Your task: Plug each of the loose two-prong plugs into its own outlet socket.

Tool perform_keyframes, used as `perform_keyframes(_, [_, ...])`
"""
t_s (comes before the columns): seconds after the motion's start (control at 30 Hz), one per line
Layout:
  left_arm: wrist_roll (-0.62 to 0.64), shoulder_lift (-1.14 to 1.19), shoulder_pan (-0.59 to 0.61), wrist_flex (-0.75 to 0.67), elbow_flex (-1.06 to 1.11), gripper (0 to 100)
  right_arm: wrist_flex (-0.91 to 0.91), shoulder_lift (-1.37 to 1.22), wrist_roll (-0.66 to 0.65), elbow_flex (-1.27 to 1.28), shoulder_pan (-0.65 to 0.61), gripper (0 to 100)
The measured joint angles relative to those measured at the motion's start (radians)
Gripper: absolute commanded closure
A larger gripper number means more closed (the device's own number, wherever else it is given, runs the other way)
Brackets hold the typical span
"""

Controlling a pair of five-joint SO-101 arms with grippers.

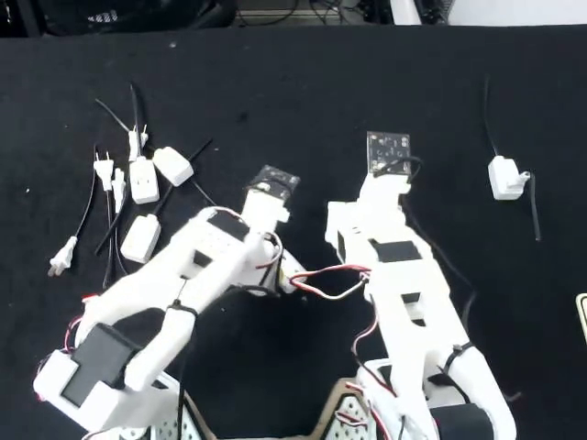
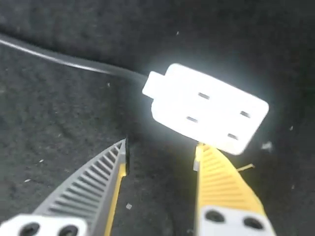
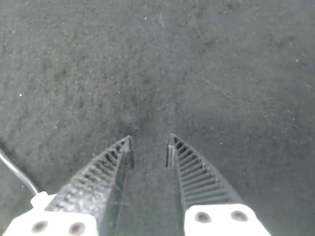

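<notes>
Plugs [image 1: 104,170] of white plastic, two-pronged and on black cords, lie loose near the left edge of the black cloth-covered bench [image 1: 303,82]. One of them [image 1: 62,257] lies closer to that edge than the rest. Three white rectangular outlet sockets [image 1: 143,181] lie close together among them, and the plugs rest beside these with their prongs showing.

In the left wrist view, a white outlet socket [image 2: 206,110] lies flat on the cloth with two pairs of slots facing up and a black cord [image 2: 64,60] leaving one end. In the high view this block is beneath the left pincer, not among the plugs. The left pincer [image 2: 161,146] is released and grasps nothing. Its grey finger is on one side and its yellow finger [image 2: 216,182] on the other, with the yellow tip right at the socket's edge; whether it touches cannot be told.

Near the right edge sits a separate white block [image 1: 503,177] with a smaller white piece against its side and black cords running off it. Whether a plug is seated there cannot be told.

The right pincer [image 3: 150,138] is also released, with a small gap between its dark ribbed fingers, above bare cloth. In the high view, the left arm [image 1: 220,243] and right arm [image 1: 394,257] stretch from the near edge toward mid-bench.
</notes>
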State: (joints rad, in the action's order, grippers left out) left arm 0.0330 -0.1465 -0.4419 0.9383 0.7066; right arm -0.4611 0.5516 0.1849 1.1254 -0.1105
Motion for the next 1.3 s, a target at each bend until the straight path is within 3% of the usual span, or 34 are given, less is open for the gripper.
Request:
perform_keyframes(0.13, [-0.049,0.0,0.086,0.158,-0.153,78,0.0,0.0,0.0,0.0,0.0,89.3])
perform_keyframes(0.23, [-0.046,0.023,0.187,0.155,-0.233,78,0.0,0.0,0.0,0.0,0.0,89.3])
perform_keyframes(0.43, [0.173,0.216,0.293,-0.002,-0.281,78,0.0,0.0,0.0,0.0,0.0,89.3])
perform_keyframes(0.63, [0.333,0.42,0.334,0.118,-0.468,78,0.0,0.0,0.0,0.0,0.0,89.3])
perform_keyframes(0.9, [0.285,0.466,0.431,0.316,-0.56,78,0.0,0.0,0.0,0.0,0.002,89.3])
perform_keyframes(1.13, [0.258,0.416,0.468,0.325,-0.549,77,0.0,0.0,0.0,0.0,0.002,89.3])
perform_keyframes(1.3, [0.258,0.396,0.388,0.216,-0.549,77,0.0,0.0,0.0,0.0,0.002,89.3])
